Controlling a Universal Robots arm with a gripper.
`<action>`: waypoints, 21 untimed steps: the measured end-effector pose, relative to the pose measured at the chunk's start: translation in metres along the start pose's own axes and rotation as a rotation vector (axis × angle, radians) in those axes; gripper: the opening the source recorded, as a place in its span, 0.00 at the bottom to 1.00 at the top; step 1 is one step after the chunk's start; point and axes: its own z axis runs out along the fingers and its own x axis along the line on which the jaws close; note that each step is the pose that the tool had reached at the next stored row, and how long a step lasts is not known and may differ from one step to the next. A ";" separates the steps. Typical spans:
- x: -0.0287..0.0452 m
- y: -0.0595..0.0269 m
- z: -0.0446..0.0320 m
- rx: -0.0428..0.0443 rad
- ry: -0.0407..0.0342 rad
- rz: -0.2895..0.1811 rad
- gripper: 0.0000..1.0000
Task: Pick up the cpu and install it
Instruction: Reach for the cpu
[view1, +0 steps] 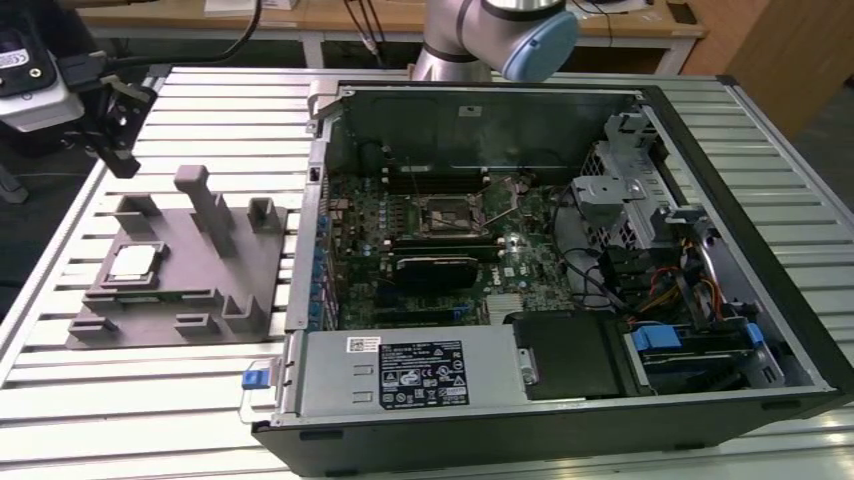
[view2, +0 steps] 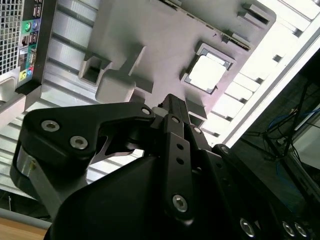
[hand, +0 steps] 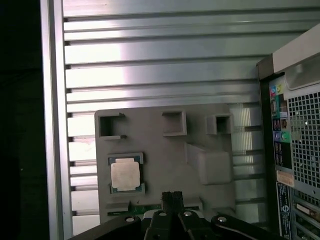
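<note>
I'm looking down on a ribbed aluminium table (view1: 174, 400) with wooden desks behind it. At the exterior view's left sits the gray plastic slotted fixture (view1: 200, 290). The small, flat, square cpu with a pale silvery top (view1: 134, 262) lies in a shallow recess near the fixture's left edge, untouched.

In the first wrist view the black fingers (hand: 172, 197) are pressed together with nothing between them, hovering clear above the fixture. What matters here is the offset: the cpu (hand: 125, 175) lies to one side of the fingertips, not beneath them, and a bare strip of fixture shows between the two. The chip is square, so it has no long axis, and its edges run parallel to the fixture's walls.

Further to the exterior view's right stands the open black computer tower (view1: 534, 440). The square metal-framed socket with a dark centre (view1: 447, 212) sits on its green board, well apart from the cpu.
</note>
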 end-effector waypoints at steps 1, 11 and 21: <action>0.0009 -0.0001 0.0018 0.0000 0.0000 0.000 0.11; 0.0082 -0.0013 0.0161 0.0006 0.0011 0.000 0.11; 0.0142 -0.0021 0.0229 0.0007 0.0015 0.000 0.11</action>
